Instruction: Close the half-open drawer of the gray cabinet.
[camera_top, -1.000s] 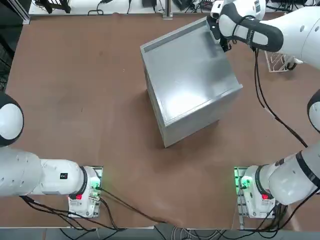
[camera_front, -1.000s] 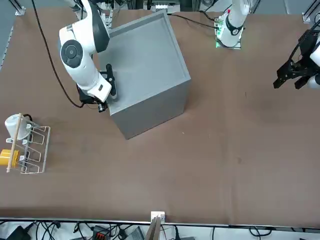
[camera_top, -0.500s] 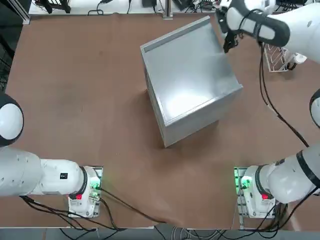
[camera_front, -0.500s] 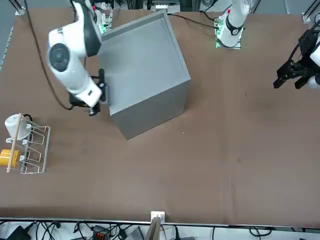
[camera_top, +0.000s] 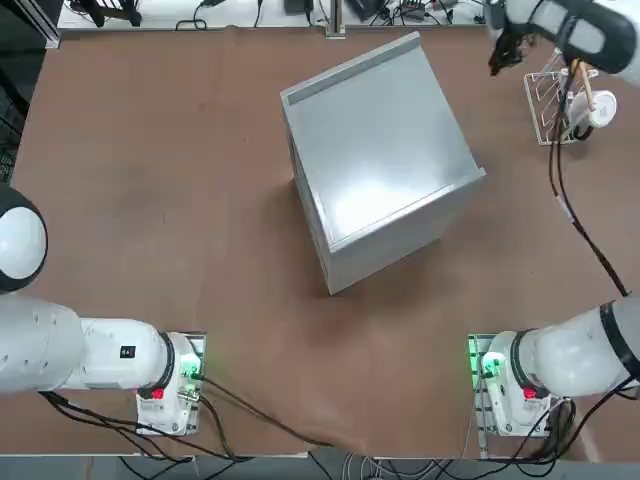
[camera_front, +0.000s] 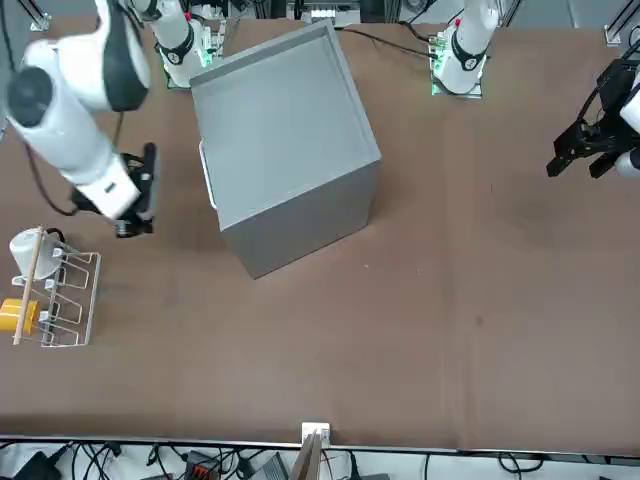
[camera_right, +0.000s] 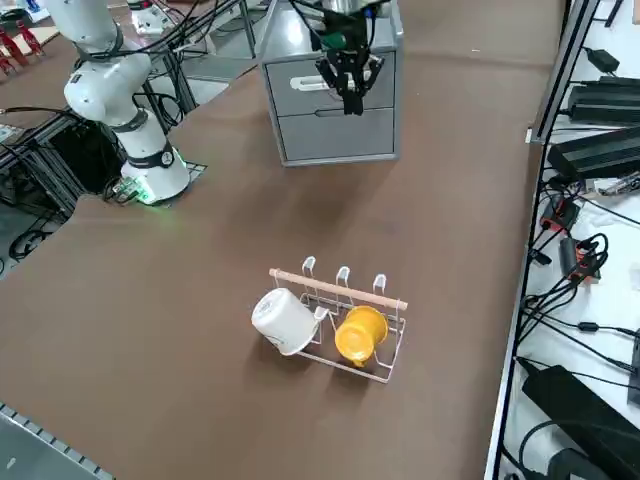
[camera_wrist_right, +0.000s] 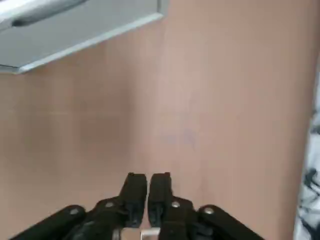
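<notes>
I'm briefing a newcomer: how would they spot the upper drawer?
Find the big gray cabinet; its two drawers face the side where the right gripper hangs. The upper drawer sits just beneath the cabinet's top. Its protruding white handle sets it apart from the lower drawer, which has none.

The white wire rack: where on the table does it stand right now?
In the front view, the wire rack lies at far left, nearer the camera than the right gripper, holding white and yellow cups.

gray cabinet (camera_right: 335, 135), yellow mug (camera_right: 361, 334), brown table (camera_right: 200, 350)
</notes>
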